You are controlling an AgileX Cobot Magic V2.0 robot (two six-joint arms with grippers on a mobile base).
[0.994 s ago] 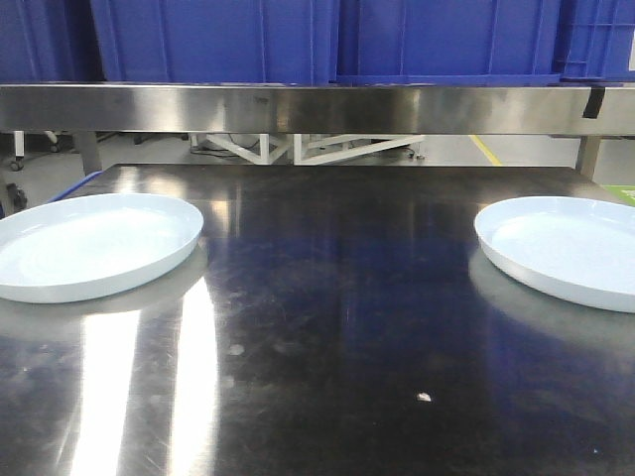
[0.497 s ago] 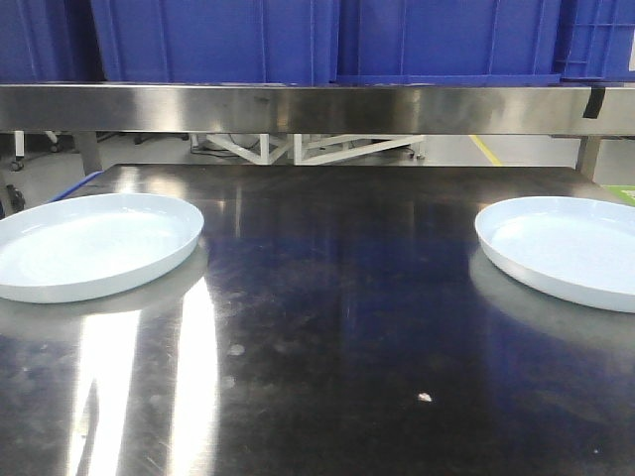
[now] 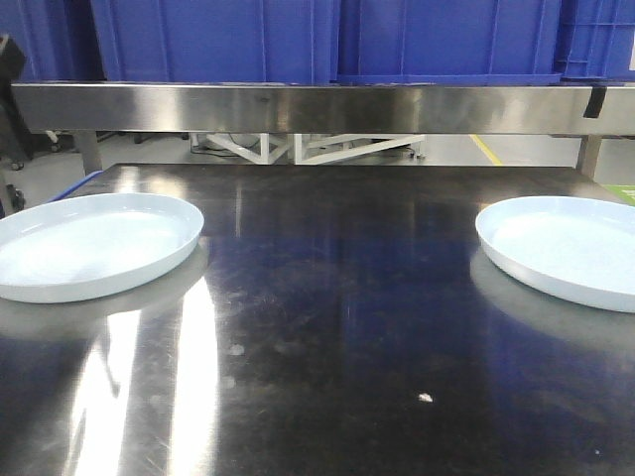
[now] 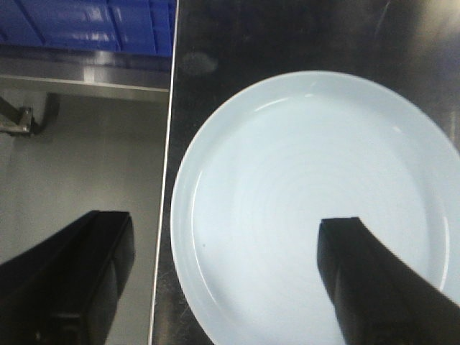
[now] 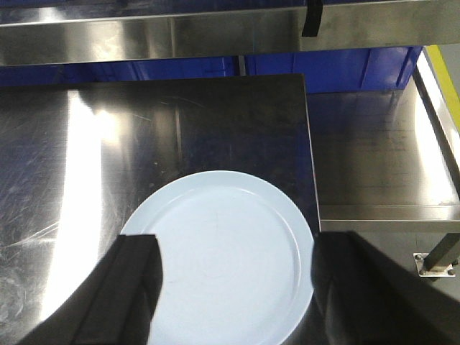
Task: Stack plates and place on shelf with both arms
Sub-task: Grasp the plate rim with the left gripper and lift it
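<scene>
Two pale bluish-white plates lie apart on the steel table: the left plate (image 3: 94, 243) and the right plate (image 3: 571, 248). In the left wrist view my left gripper (image 4: 223, 223) is open above the left plate (image 4: 302, 187). One finger (image 4: 381, 287) is over the plate, the other finger (image 4: 79, 280) is past the table's left edge. In the right wrist view my right gripper (image 5: 237, 241) is open above the right plate (image 5: 230, 251), its fingers either side of it. Neither gripper touches a plate. A dark bit of the left arm (image 3: 10, 59) shows at the far left.
A stainless shelf (image 3: 317, 107) runs across the back above the table, with blue bins (image 3: 218, 35) on it and black tape (image 3: 593, 99) at its right end. The table's left edge (image 4: 169, 215) is close to the left plate. A lower steel surface (image 5: 388, 158) lies beyond the table's right edge.
A dark part of the left arm has come into the front view at the upper left edge. Both plates lie where they were.
</scene>
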